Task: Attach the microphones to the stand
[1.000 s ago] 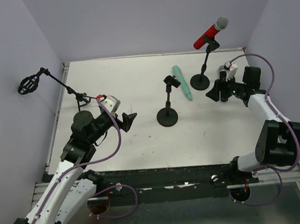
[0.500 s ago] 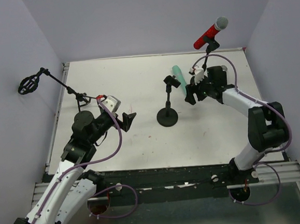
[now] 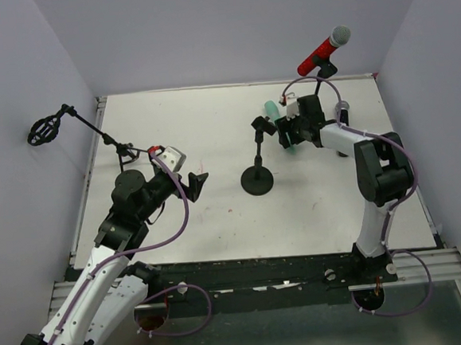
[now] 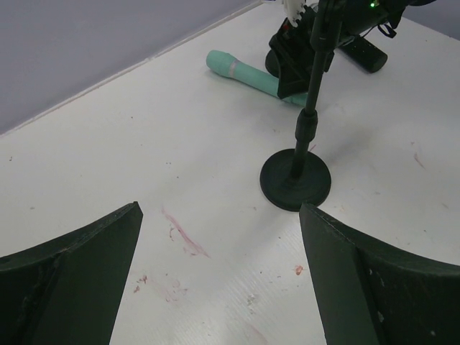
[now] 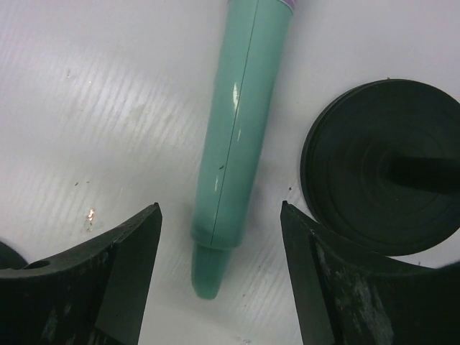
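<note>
The mint-green microphone (image 3: 271,108) lies flat on the table; it also shows in the right wrist view (image 5: 241,136) and the left wrist view (image 4: 241,70). My right gripper (image 3: 285,138) is open just above it, its fingers on either side of the tail end (image 5: 219,215), apart from it. The red microphone (image 3: 325,49) with a silver mesh head sits clipped in the far right stand. The short middle stand (image 3: 258,177) has an empty clip. My left gripper (image 3: 198,183) is open and empty (image 4: 219,215), left of that stand. The black microphone lies on the table by my right arm.
The round base of the red microphone's stand (image 5: 384,169) lies close beside my right gripper's right finger. A boom stand with an empty shock mount (image 3: 43,130) reaches past the table's left edge. The middle stand's base (image 4: 295,180) lies ahead of my left gripper.
My right arm has swung left from beside the red microphone's stand to over the mint-green microphone. The left arm has not moved.
</note>
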`<state>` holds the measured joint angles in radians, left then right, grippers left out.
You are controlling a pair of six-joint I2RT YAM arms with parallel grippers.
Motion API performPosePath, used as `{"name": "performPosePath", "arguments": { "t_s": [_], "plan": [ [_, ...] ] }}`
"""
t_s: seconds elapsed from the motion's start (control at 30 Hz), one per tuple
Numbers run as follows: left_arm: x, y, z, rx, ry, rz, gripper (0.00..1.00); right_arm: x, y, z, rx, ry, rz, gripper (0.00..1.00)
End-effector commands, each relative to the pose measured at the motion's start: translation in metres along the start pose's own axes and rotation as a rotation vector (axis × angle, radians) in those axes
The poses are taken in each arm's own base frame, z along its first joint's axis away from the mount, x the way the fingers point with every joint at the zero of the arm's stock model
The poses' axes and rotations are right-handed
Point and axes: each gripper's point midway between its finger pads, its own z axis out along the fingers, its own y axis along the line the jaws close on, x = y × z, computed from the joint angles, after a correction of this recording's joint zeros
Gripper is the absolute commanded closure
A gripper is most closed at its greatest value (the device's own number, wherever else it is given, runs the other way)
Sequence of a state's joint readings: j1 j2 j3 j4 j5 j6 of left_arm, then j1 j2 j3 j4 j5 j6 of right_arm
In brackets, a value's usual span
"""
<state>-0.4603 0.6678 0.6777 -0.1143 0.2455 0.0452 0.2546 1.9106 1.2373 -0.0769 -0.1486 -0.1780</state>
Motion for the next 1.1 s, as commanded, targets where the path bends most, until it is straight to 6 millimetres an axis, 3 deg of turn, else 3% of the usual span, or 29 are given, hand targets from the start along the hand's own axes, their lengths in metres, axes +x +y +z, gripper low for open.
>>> {"name": "performPosePath", "arguments": {
  "t_s": [0.0,0.3,0.47,0.57,0.7,0.87,1.07],
  "plan": [
    [0.003,0.004,0.0,-0.021,0.005,0.015,0.02,0.005,-0.009,0.019,0.062,0.041,0.013,0.26],
    [0.003,0.004,0.0,-0.021,0.005,0.015,0.02,0.029,-0.009,0.036,0.064,0.113,0.008,0.41],
    [0.003,0.004,0.0,-0.021,0.005,0.017,0.02,0.039,-0.005,0.038,0.045,0.145,0.02,0.63],
    [0.005,0.006,0.001,-0.028,0.01,0.017,0.01,0.036,-0.004,0.029,0.048,0.137,0.027,0.75],
    [0.003,0.006,0.0,-0.031,0.004,0.001,0.02,0.016,0.002,0.0,0.028,0.071,0.029,0.84],
    [0.0,0.004,0.001,-0.015,0.007,-0.028,0.02,-0.018,0.019,-0.061,-0.034,-0.073,0.027,0.88],
    [-0.013,0.005,0.003,-0.004,-0.046,-0.142,0.02,-0.039,0.035,-0.127,-0.115,-0.212,0.035,0.91]
  ]
}}
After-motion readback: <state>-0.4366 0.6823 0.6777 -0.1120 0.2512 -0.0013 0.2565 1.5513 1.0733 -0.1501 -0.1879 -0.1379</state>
